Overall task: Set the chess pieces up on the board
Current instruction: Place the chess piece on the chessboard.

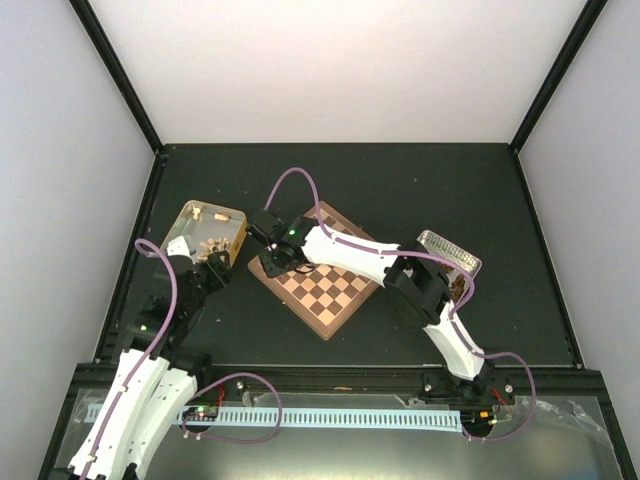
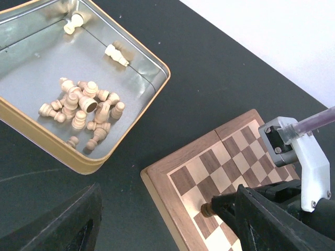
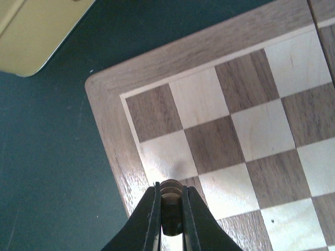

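one piece: a single dark piece (image 2: 205, 210) is at the board, low over the edge squares by the corner nearest the tin. i cannot tell if its base touches the wood.
board: the board (image 3: 112, 125) lies mid-table, turned corner-on to my arms. every square i can see is bare, so i judge the setup has barely begun.
right gripper: the right gripper (image 3: 170, 194) has its fingers nearly closed and pinches the piece between the tips. the arm reaches across the board from the right so the piece can go down on an outer row.
why that grip: the tips hold the piece by its upper part, so i judge the base is free to land flat inside one square.
left gripper: the left gripper (image 2: 167, 209) is spread wide with nothing in it. it hangs over the table between tin and board, out of the right arm's way.
tin: the gold tin (image 2: 154, 97) sits just left of the board and holds a heap of pale pieces (image 2: 78, 107), a few lying apart. i judge they are kept there until wanted.
risk: the square is near the rim, so a tilted release could tip the piece off the board.
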`<move>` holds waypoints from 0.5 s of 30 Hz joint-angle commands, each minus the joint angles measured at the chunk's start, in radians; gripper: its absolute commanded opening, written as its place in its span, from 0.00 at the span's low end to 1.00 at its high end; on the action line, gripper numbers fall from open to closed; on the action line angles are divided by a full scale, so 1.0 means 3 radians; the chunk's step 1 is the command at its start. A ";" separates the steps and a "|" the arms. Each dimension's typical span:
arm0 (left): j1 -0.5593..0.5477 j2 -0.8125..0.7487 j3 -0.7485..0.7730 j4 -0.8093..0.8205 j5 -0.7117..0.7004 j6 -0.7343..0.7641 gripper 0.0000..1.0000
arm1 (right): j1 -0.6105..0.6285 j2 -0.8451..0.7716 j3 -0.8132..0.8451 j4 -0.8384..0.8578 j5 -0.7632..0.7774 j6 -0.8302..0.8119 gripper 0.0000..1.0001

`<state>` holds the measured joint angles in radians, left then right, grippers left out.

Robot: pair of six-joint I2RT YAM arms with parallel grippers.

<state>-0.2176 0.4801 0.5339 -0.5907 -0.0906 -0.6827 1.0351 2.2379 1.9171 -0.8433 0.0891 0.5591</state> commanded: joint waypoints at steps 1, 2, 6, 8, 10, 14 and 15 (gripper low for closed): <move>0.0004 0.0021 0.0097 -0.0075 -0.0075 0.0070 0.71 | 0.0034 0.0073 0.0121 -0.0160 0.0117 0.0011 0.05; 0.0004 0.0019 0.0105 -0.0087 -0.0076 0.0075 0.71 | 0.0033 0.0081 0.0125 -0.0167 0.0114 0.0010 0.07; 0.0004 0.0019 0.0136 -0.0116 -0.0080 0.0096 0.72 | 0.0035 0.0086 0.0152 -0.0171 0.0087 0.0007 0.18; 0.0001 0.0021 0.0138 -0.0129 -0.0072 0.0097 0.73 | 0.0037 0.0074 0.0150 -0.0166 0.0074 0.0013 0.20; 0.0003 0.0026 0.0131 -0.0137 -0.0054 0.0097 0.73 | 0.0035 0.0063 0.0144 -0.0175 0.0058 0.0024 0.21; 0.0004 0.0052 0.0110 -0.0101 0.0057 0.0119 0.75 | 0.0032 0.0051 0.0149 -0.0213 0.0033 0.0018 0.25; 0.0004 0.0071 0.0104 -0.0070 0.0129 0.0152 0.76 | 0.0030 0.0019 0.0143 -0.0209 0.0026 0.0015 0.25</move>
<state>-0.2176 0.4850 0.5343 -0.6094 -0.0925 -0.6651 1.0393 2.2490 1.9358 -0.8860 0.0982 0.5598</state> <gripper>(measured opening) 0.746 0.244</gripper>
